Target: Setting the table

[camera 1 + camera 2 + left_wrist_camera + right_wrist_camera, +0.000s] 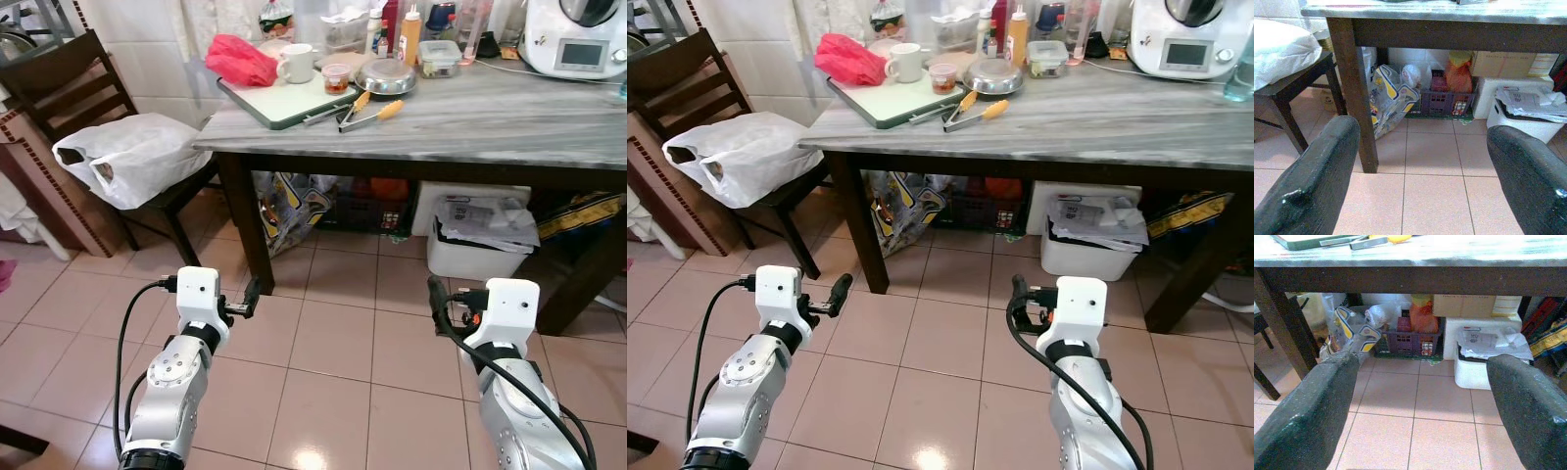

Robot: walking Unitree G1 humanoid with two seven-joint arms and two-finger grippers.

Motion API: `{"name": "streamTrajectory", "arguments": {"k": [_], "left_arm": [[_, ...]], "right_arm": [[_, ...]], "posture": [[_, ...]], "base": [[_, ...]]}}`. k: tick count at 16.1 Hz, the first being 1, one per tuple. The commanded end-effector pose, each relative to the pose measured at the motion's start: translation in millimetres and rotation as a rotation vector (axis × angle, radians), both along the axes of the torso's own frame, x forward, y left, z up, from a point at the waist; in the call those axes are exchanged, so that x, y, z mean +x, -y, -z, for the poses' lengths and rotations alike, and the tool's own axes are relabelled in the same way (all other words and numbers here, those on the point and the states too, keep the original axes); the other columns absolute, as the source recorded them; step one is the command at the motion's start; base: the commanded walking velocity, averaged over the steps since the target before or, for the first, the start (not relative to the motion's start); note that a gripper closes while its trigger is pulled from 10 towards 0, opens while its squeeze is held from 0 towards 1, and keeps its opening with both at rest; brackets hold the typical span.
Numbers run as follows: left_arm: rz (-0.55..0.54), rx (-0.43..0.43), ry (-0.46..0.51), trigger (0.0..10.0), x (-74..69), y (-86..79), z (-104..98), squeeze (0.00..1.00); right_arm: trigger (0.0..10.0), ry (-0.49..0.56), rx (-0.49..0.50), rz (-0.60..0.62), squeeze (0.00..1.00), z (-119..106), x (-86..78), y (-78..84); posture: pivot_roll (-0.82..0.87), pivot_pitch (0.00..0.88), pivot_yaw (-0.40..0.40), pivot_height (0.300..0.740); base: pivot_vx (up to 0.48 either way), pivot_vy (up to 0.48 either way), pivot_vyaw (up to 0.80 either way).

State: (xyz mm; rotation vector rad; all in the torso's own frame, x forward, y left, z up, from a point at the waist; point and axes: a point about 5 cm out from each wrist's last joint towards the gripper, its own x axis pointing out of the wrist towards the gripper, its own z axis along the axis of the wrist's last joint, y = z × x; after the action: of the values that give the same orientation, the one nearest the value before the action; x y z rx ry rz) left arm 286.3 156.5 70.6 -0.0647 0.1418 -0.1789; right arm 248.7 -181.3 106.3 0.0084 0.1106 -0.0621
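Head views: a grey marble-topped bench (509, 122) on dark wooden legs is standing ahead of the robot. Lying near its left front corner is a green-rimmed cutting board (284, 102), with a red bag (240, 59) and a white mug (296, 63) at the board's far side and a small tub of red sauce (336, 78) on its right edge. Orange-handled tongs (367, 115) are lying just beside the board, toward the bench's front edge. A steel lidded bowl (386, 75) is sitting behind the tongs, with a clear lidded container (438, 58) and sauce bottles (409, 34) toward the back edge. A white kitchen appliance (578, 39) is occupying the far right corner.

Wrist views: these are showing the space beneath the bench, namely a yellow-and-blue printed bag (1391, 98), a purple crate (1442, 100) and a white bin of papers (1484, 355).

Arms: both are being held low and forward over the pink tiled floor (333, 343), well short of the bench. The left end effector (251, 296) is hanging released, its two fingers (1312, 181) spread wide apart and grasping nothing. The right end effector (438, 299) is likewise released, fingers (1308, 416) spread and empty.

Surroundings: a dark wooden chair (69, 93) carrying a white plastic bag (132, 157) is standing just beside the bench's left end. The bench's front left leg (1354, 98) is standing between the left end effector and the goods stored beneath.
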Motion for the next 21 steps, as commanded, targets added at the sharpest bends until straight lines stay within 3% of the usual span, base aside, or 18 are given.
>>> {"name": "streamTrajectory", "arguments": {"k": [1, 17, 21], "left_arm": [[-0.004, 0.018, 0.006, 10.0, 0.7, -2.7, -3.0, 0.00], [-0.011, 0.053, -0.016, 10.0, -10.9, -1.8, 4.4, 0.00], [-0.040, 0.075, -0.023, 10.0, -11.5, -8.7, 4.9, 0.00]], "right_arm": [[10.0, -0.009, 0.011, -0.007, 0.00, 1.2, 2.4, -2.9], [10.0, -0.039, 0.010, -0.057, 0.00, 2.5, 7.7, -7.3], [10.0, -0.036, 0.000, -0.098, 0.00, 4.9, 4.8, -16.2]], "posture": [[-0.07, 0.000, 0.074, 0.740], [-0.08, 0.031, 0.038, 0.740], [-0.07, 0.035, 0.050, 0.740]], "base": [[0.000, 0.000, -0.74], [0.000, 0.000, -0.74], [0.000, 0.000, 0.00]]}}
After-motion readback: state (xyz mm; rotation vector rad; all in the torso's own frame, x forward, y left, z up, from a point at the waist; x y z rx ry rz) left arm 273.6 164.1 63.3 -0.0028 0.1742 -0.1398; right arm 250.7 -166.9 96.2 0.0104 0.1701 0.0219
